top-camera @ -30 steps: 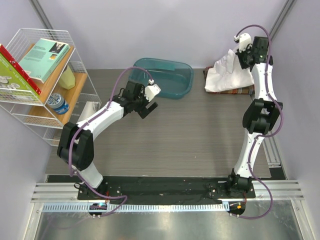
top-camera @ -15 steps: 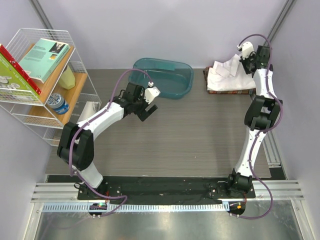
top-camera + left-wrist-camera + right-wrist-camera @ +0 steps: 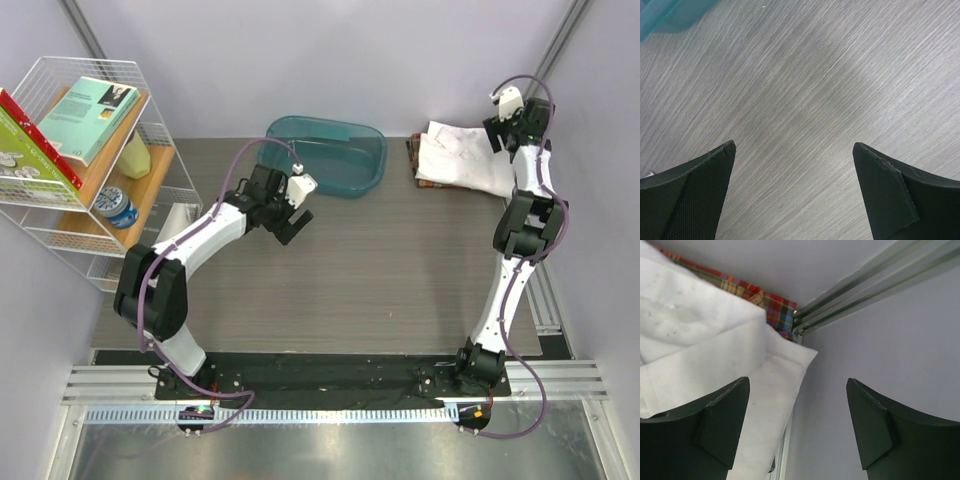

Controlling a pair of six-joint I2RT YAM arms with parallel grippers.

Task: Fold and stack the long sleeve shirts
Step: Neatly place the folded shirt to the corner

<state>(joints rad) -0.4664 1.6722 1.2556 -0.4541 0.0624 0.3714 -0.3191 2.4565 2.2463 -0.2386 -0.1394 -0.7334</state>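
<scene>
The white long sleeve shirt point(image 3: 458, 156) lies folded on top of the plaid one, at the table's back right corner. Of the plaid shirt only a thin edge point(image 3: 412, 160) shows. My right gripper point(image 3: 500, 138) hovers over the white shirt's right end, by the side wall. In the right wrist view it point(image 3: 797, 390) stands open with nothing between its fingers. The white shirt point(image 3: 700, 340) lies below the left finger and plaid cloth point(image 3: 775, 307) peeks out behind it. My left gripper point(image 3: 292, 216) is open over bare table, and empty in its wrist view point(image 3: 795, 150).
A teal tub point(image 3: 330, 155) sits at the back centre, its corner point(image 3: 662, 15) showing in the left wrist view. A wire rack point(image 3: 80, 150) with books and bottles stands at the left. The side wall and a metal rail point(image 3: 865, 280) run close to the right gripper.
The right gripper lowered the hanging white shirt onto the plaid shirt, shifted right and opened, letting it go. The shirt now lies flat. The left arm stayed put.
</scene>
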